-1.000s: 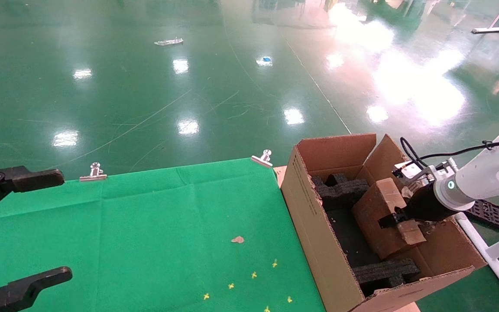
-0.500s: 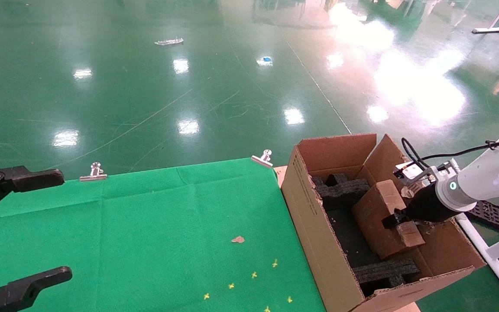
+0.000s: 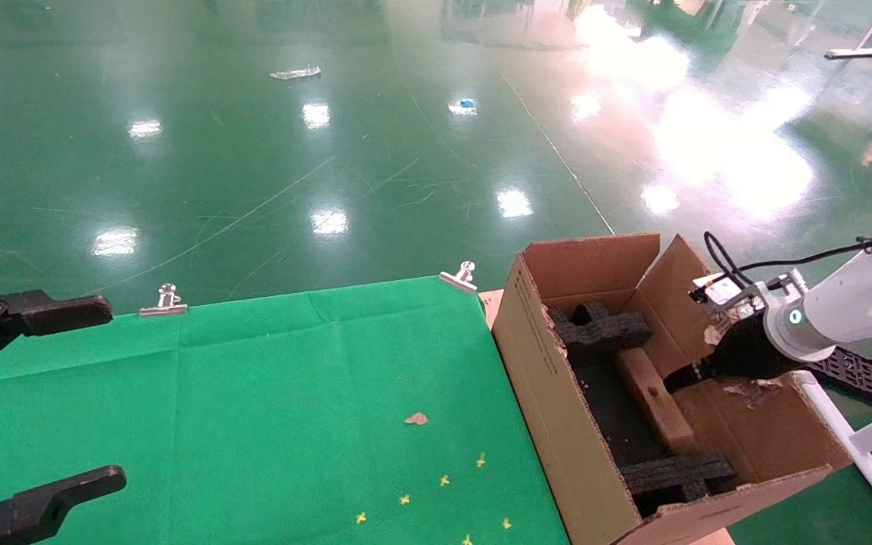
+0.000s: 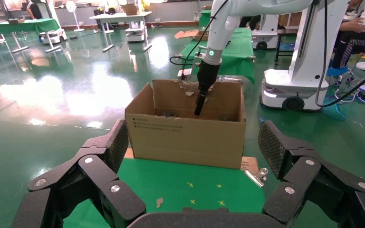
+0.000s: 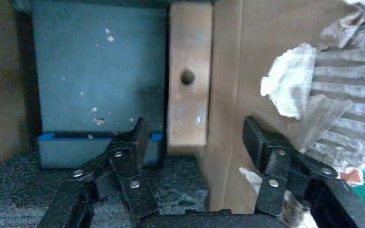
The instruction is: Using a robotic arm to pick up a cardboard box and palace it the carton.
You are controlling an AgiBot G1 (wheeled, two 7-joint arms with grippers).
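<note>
The right gripper [image 3: 678, 376], fingers spread and empty, hangs inside the carton [image 3: 549, 393] at three o'clock of the cardboard box [image 3: 655, 400], which stands on edge between foam blocks [image 3: 602, 329].

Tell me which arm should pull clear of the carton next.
Right. The right gripper hangs open inside the carton, just above the cardboard box standing against its wall. The left gripper is open, parked over the green cloth.
</note>
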